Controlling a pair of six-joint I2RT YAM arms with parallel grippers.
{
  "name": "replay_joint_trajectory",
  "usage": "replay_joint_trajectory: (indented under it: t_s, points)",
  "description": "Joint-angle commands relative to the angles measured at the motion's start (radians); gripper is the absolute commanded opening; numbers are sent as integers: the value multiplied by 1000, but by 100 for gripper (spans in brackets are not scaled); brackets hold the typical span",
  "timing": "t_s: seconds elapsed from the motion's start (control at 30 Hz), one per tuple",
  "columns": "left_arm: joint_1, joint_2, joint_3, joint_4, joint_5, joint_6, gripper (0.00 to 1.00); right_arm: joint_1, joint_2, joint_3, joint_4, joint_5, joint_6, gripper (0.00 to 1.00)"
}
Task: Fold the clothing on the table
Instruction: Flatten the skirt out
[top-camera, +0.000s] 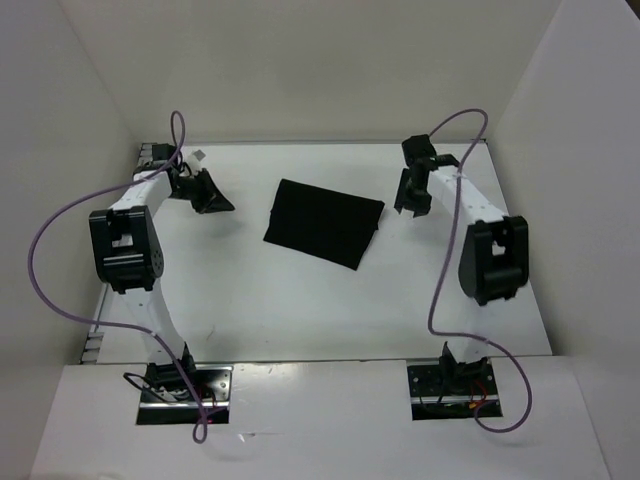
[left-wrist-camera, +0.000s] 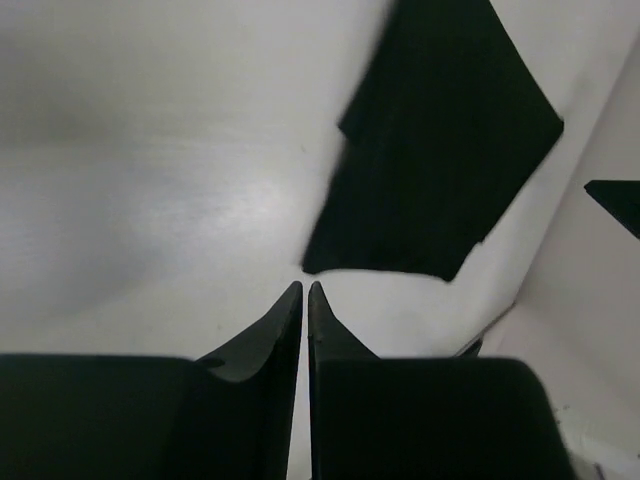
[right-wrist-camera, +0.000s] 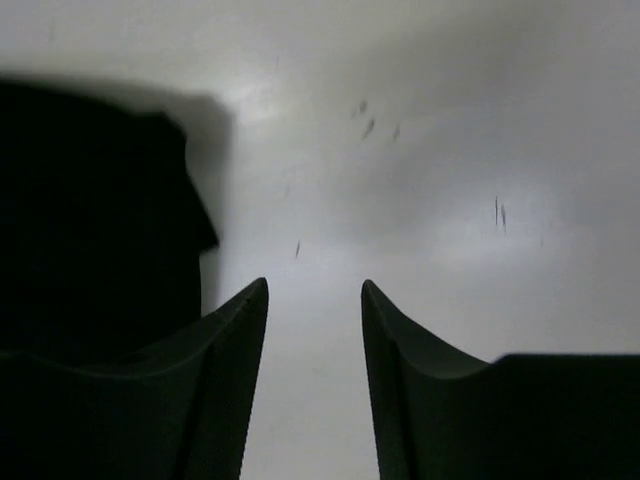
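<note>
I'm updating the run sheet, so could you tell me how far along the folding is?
Done, apparently: the clothing lies as a compact rectangle on the table, though I cannot count its folds. In hand: nothing. The left gripper is shut and empty, off one side of it, and the right gripper is open and empty by the other edge. Left: perhaps one last fold, or just parking the arms.

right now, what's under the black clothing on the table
The clothing lies on the white table, and only tabletop shows around its edges. Nothing pokes out from beneath it. Whatever the fabric itself covers cannot be seen.
</note>
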Motion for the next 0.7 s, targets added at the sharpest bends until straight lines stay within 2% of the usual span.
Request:
replay_joint_trajectory:
  t_s: [0.0,0.07,0.17,0.23,0.33,0.43,0.47,0.5,0.53,0.57,0.63,0.67]
  points:
    - [-12,-176,-101,-64,159,120,10,66,-291,-211,25,51,46,47]
    - [-12,-277,-210,-14,173,108,9,106,-424,-386,25,101,91,44]
    - [-12,-327,-333,6,182,125,10,115,-546,-563,86,111,140,42]
    - [-12,-327,-348,-45,164,180,5,115,-580,-601,86,111,174,39]
    - [-3,-419,-407,-32,173,180,5,128,-667,-604,77,154,199,39]
    - [-3,-529,-358,-32,161,144,29,128,-732,-532,51,181,165,44]
    - [-3,-552,-342,-17,161,134,31,128,-732,-515,51,159,151,53]
    - [-3,-591,-332,24,176,122,49,128,-732,-501,60,91,136,53]
    - [-14,-603,-318,47,181,93,93,128,-732,-492,71,51,113,53]
    - [-32,-603,-302,58,147,93,100,128,-722,-483,85,11,113,53]
    - [-101,-570,-244,49,66,93,100,128,-686,-473,109,-75,123,55]
    - [-129,-504,-229,40,51,102,100,128,-677,-464,137,-90,136,55]
